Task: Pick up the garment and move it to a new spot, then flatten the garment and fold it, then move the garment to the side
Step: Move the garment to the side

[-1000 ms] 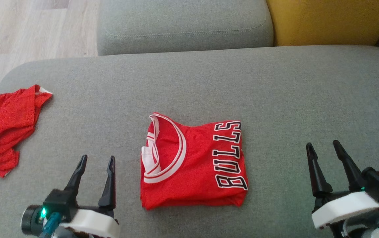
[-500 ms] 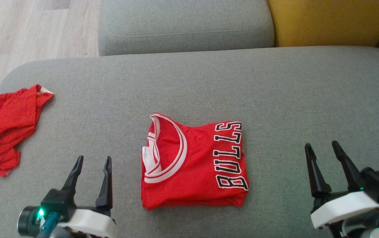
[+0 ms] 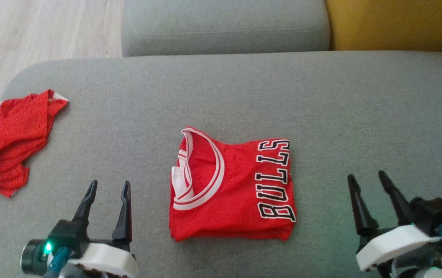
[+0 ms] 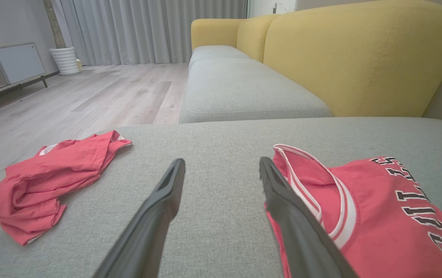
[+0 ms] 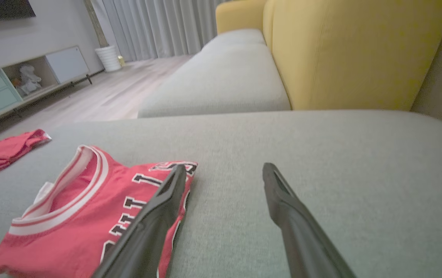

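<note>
The garment, a red jersey (image 3: 232, 189) with white trim and black "BULLS" lettering, lies folded into a neat rectangle on the grey sofa seat (image 3: 244, 92). My left gripper (image 3: 110, 183) hovers open just left of it, with nothing between its fingers. In the left wrist view the gripper (image 4: 221, 161) has its right finger alongside the jersey (image 4: 379, 216) collar. My right gripper (image 3: 365, 175) stands open and empty to the jersey's right, well apart from it. The right wrist view has the jersey (image 5: 78, 216) left of the gripper (image 5: 225, 166).
A second red garment (image 3: 10, 143) lies crumpled at the seat's left edge, also visible as the heap (image 4: 51, 181). Beyond are another grey seat cushion (image 3: 225, 27), a yellow backrest (image 3: 394, 23) and wooden floor (image 3: 32, 31) at the far left.
The head camera has shifted, sliding the whole scene slightly right. My right gripper drew back a little toward me. The jersey lies as before, and both grippers stay open.
</note>
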Tool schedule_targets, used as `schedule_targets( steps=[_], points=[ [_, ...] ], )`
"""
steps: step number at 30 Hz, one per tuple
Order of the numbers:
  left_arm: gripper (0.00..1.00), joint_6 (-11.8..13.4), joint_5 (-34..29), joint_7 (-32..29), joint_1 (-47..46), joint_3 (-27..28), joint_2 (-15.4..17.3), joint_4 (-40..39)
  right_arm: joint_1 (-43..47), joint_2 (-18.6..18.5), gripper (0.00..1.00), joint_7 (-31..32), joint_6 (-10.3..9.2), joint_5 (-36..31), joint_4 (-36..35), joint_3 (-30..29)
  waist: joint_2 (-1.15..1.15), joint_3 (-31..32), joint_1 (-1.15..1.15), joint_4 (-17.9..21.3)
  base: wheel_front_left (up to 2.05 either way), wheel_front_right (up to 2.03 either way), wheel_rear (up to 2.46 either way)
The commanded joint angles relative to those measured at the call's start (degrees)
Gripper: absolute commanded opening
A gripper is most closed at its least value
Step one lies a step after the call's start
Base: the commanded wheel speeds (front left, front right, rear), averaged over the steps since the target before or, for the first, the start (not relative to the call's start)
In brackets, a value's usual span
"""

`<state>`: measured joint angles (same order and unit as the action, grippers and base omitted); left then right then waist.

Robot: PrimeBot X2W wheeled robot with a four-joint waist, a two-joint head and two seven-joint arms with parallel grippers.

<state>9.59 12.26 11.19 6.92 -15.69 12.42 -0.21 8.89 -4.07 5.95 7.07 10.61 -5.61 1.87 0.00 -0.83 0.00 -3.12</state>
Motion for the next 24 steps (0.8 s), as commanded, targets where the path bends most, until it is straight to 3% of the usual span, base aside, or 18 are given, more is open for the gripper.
schedule_targets(
  steps=[1,15,21,22,23,24],
  points=[
    [1.00,0.20,-0.50,0.75,-3.47,2.10,0.64,-2.35,-2.52,-0.85,1.00,0.17,0.42,0.48,-0.84,1.97,0.00,-1.08,0.00,-0.86,0.00,0.00,0.00],
    [1.00,-1.27,-0.50,3.51,-10.99,1.27,-1.96,-0.84,-13.12,-0.14,1.00,0.11,0.42,3.49,21.41,6.56,0.00,-8.08,0.00,-8.82,0.00,0.00,0.00],
    [1.00,-2.10,-0.77,3.75,-12.69,1.28,-2.78,0.03,-16.05,0.31,1.00,2.01,0.42,3.58,27.22,7.47,0.00,-9.39,0.00,-9.76,0.00,0.00,0.00],
    [1.00,-2.22,-0.86,3.77,-12.91,1.42,-2.90,-0.03,-16.47,0.39,0.78,2.24,0.42,3.87,27.73,7.64,0.00,-9.58,0.00,-9.72,0.00,0.00,0.00],
    [1.00,-2.33,-0.98,3.78,-13.05,1.57,-3.02,-0.16,-16.84,0.46,0.00,2.50,0.42,4.08,28.12,7.86,0.00,-9.78,0.00,-9.57,0.00,0.00,0.00],
    [1.00,-2.46,-1.12,3.78,-13.15,1.71,-3.12,-0.30,-17.20,0.51,0.00,2.60,0.42,4.24,28.40,7.98,0.00,-9.95,0.00,-9.32,0.00,0.00,0.00]
  ],
)
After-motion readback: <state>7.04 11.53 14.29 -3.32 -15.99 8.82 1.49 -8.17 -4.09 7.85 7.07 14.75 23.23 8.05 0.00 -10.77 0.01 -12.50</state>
